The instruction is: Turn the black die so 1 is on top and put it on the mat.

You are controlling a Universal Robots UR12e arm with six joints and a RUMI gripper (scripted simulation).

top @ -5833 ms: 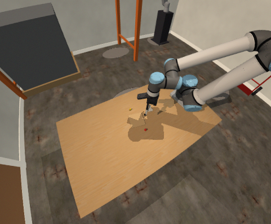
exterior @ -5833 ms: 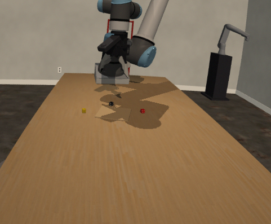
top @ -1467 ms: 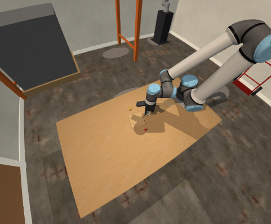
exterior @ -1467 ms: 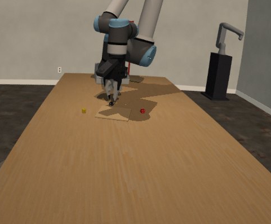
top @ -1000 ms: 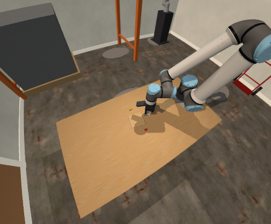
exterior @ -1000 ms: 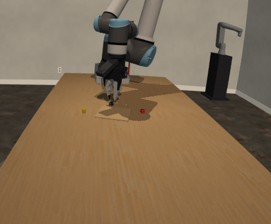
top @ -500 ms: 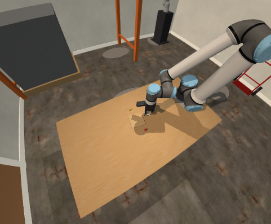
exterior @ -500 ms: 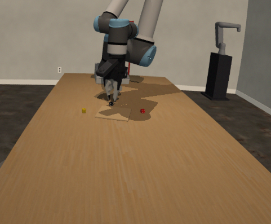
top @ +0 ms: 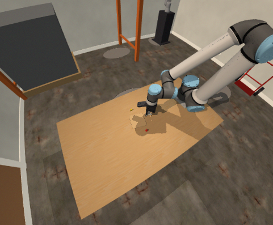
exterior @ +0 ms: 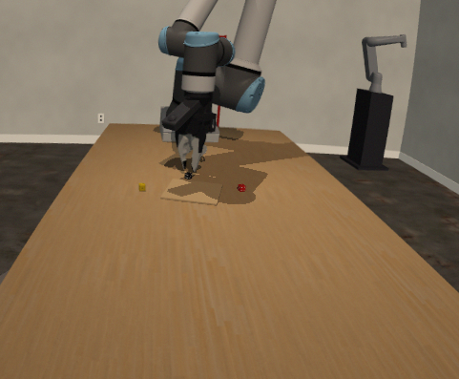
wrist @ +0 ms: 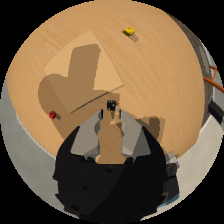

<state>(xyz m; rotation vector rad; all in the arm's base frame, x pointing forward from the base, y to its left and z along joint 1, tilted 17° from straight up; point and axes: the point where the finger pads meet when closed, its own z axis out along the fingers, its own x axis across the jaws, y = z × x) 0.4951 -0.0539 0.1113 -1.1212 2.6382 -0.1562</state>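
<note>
The black die (exterior: 188, 176) (wrist: 111, 104) lies on the table just off the far edge of the tan mat (top: 136, 122) (exterior: 200, 195) (wrist: 100, 75). My gripper (top: 149, 114) (exterior: 189, 170) (wrist: 111, 114) points straight down right over it. The fingers stand a narrow gap apart, and the die shows just beyond their tips, not clamped. I cannot read the die's top number. The yellow die (top: 131, 109) (exterior: 142, 187) (wrist: 129, 31) sits on the table to one side of the mat. The red die (top: 146, 130) (exterior: 241, 187) (wrist: 52, 114) sits on the other side.
The long wooden table (top: 105, 166) (exterior: 215, 284) carries the mat and dice near the arm's base. The arm's shadow falls across the mat and the red die. An orange ladder frame (top: 137, 21) and a black pedestal (exterior: 369, 129) stand on the floor, away from the table.
</note>
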